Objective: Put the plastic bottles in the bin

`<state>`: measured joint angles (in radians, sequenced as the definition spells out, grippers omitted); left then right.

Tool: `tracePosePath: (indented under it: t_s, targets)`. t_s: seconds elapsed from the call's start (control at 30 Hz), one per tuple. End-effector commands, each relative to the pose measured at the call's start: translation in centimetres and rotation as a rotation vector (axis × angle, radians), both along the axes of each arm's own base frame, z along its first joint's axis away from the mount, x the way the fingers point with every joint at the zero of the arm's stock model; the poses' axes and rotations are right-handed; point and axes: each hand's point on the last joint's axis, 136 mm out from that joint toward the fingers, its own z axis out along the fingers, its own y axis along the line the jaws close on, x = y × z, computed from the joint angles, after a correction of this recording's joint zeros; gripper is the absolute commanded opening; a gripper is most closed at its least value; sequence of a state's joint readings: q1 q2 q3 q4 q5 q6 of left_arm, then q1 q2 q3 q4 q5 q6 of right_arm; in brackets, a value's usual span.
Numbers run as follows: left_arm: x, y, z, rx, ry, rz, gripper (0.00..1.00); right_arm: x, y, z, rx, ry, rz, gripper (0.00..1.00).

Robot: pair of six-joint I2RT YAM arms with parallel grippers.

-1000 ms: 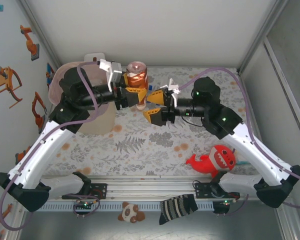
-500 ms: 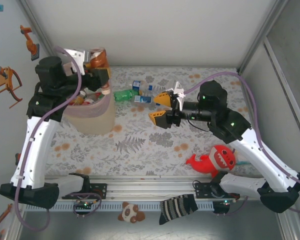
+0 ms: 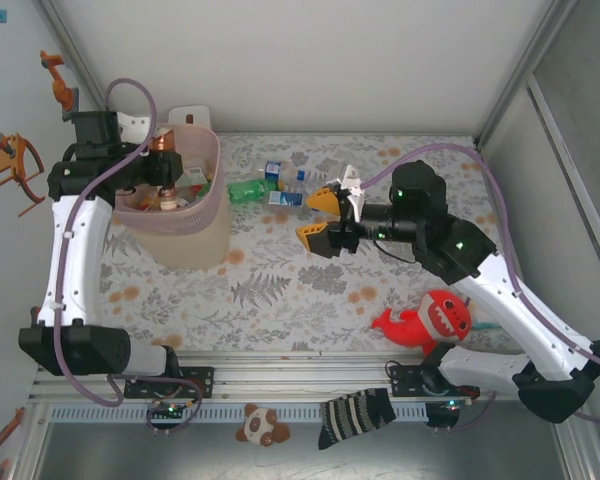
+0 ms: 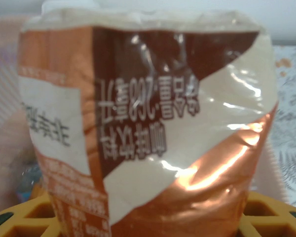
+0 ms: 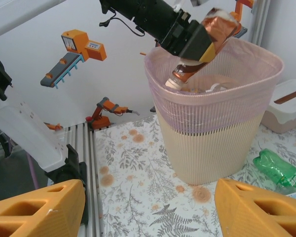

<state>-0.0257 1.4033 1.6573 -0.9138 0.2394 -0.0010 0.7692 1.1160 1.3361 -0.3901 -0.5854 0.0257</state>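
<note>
From above, the bin (image 3: 195, 222) stands at the far left of the desk (image 3: 280, 290), with a white box (image 3: 187, 115) just behind it. The left claw (image 3: 158, 178) hangs over the bin's mouth, clenched on a copper-labelled bottle (image 3: 162, 145). Other bottles (image 3: 187, 181) lie inside the bin, their coloured labels showing. On the desk just right of the bin lie a green bottle (image 3: 245, 188) and a few blue-labelled bottles (image 3: 273, 170). The right claw (image 3: 318, 218) hovers near them, released and empty. A red plush toy (image 3: 430, 320) sits at the near right.

In the left wrist view, the copper-labelled bottle sits between the yellow fingers (image 4: 274, 215). Its label is crumpled, and the pink bin wall shows behind it.

In the right wrist view, the bin has a pink mesh top and a cream lower body. The held bottle is tilted neck-down, with its neck already below the rim. The green bottle lies by the bin's foot, and the white box is beyond it. The right claw's own fingers stand wide apart.
</note>
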Motion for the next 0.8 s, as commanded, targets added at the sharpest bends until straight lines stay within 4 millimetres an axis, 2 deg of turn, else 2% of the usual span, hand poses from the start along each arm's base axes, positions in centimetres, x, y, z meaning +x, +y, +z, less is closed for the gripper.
tracePosePath:
  t_s: [0.0, 0.27, 0.47, 0.57, 0.77]
  targets:
    - [-1.1, 1.3, -2.3, 0.053, 0.101, 0.013, 0.5, -0.2, 0.0, 0.5, 0.004, -0.021, 0.007, 0.7]
    - [-1.3, 2.7, -7.1, 0.083, 0.225, 0.063, 0.5, -0.2, 0.1, 0.2, -0.002, -0.013, 0.01, 0.7]
    - [-1.3, 2.9, -9.9, 0.073, 0.285, 0.071, 0.52, -0.3, 0.0, 0.1, -0.002, -0.015, 0.01, 0.69]
    - [-1.2, 3.0, -10.0, 0.06, 0.277, 0.08, 0.59, -0.2, 0.1, 0.1, -0.003, -0.016, 0.008, 0.69]
    - [-1.2, 3.2, -6.7, 0.05, 0.171, 0.101, 0.71, -0.3, -0.1, 0.5, 0.003, -0.022, 0.01, 0.7]
